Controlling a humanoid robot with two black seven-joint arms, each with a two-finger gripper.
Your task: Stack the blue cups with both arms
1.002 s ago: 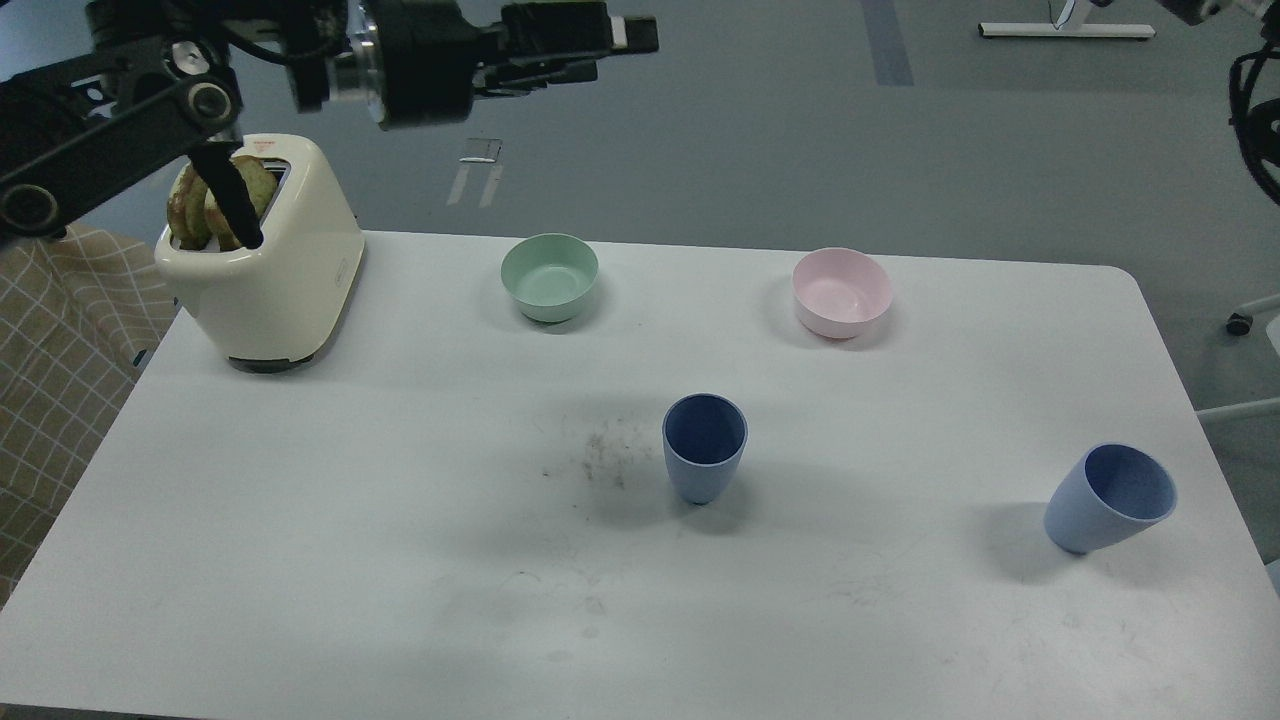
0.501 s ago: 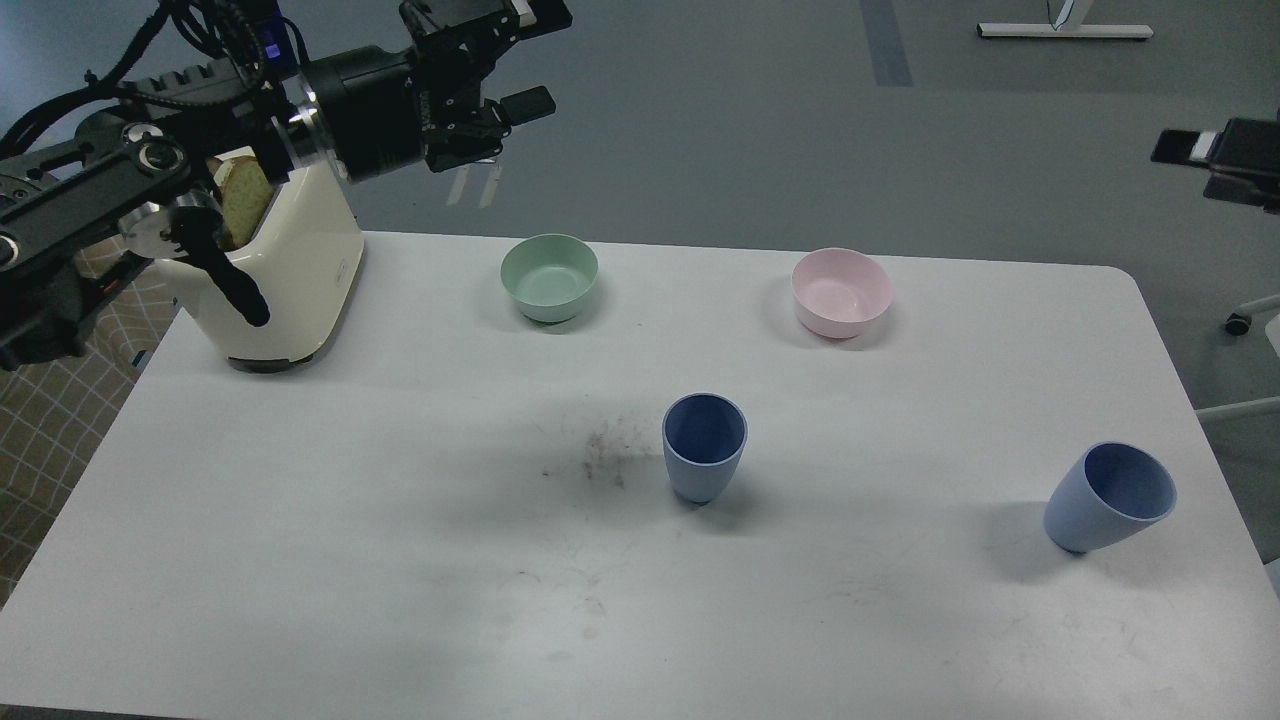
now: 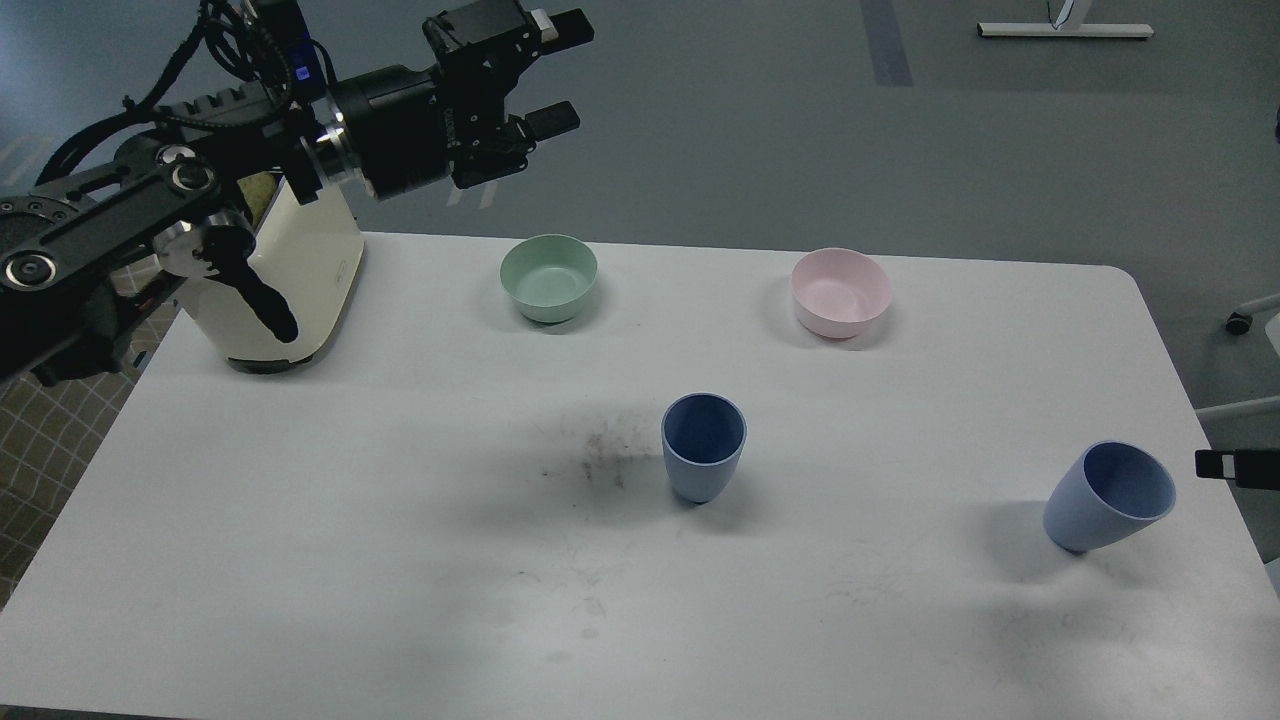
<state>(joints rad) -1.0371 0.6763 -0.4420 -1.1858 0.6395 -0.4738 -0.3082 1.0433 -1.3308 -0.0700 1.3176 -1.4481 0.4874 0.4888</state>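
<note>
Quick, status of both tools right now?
Left tool: open, holding nothing, up above the table's far side.
Right tool: only a tip shows at the right edge; cannot tell.

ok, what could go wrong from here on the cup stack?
1. The right blue cup stands near the table's right edge; a nudge from the right gripper, barely in view, could push it off.
2. The left gripper, open, is far from the centre blue cup; its arm passes close to the toaster.

Even, cool overhead light; soft shadows on the table (image 3: pixel 300 560); sharp focus
</note>
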